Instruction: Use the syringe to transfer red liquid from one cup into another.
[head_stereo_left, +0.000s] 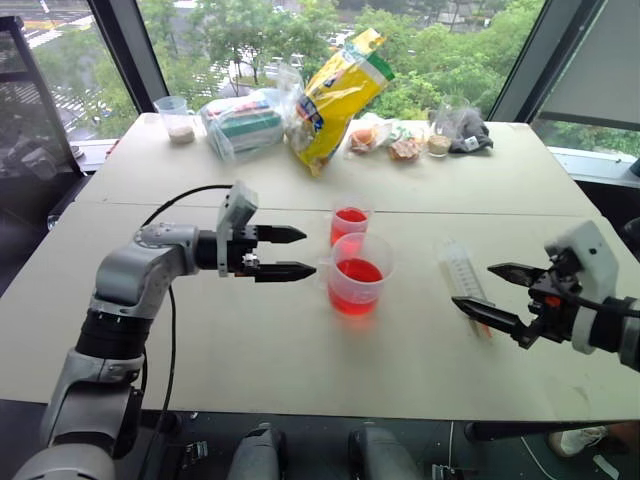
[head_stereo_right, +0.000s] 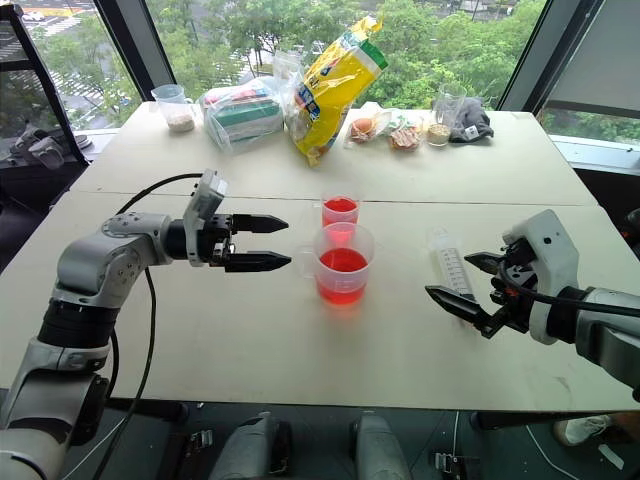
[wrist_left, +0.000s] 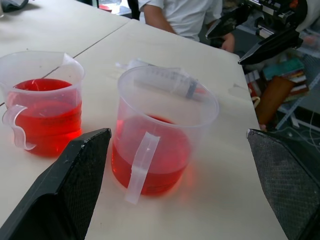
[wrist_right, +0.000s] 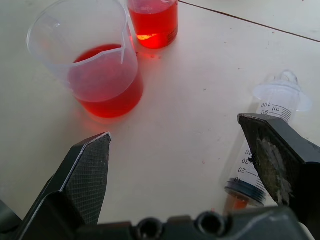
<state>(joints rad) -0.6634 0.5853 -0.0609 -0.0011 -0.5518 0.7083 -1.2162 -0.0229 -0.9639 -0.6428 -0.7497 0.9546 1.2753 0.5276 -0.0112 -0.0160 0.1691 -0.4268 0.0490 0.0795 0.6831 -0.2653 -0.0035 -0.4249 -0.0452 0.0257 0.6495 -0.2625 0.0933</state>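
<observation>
Syringe (head_stereo_left: 463, 272) lies flat, right of the wide cup (head_stereo_left: 357, 272). Light, rigid, slick barrel; grip mid-barrel. Right gripper (head_stereo_left: 500, 292) spread, just beside it; left gripper (head_stereo_left: 290, 252) spread, empty.

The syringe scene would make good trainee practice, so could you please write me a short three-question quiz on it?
1. True or false: the large clear plastic syringe lies flat on the beige table.
2. Which holds red liquid? A) only the wide clear handled measuring cup B) only the narrow clear straight-sided cup C) both.
3. Which gripper is nearer the syringe?

Key:
1. True; neither gripper holds it.
2. C.
3. The right gripper; its fingers stand open right beside the syringe, while the left gripper, also open, points at the cups.
</observation>
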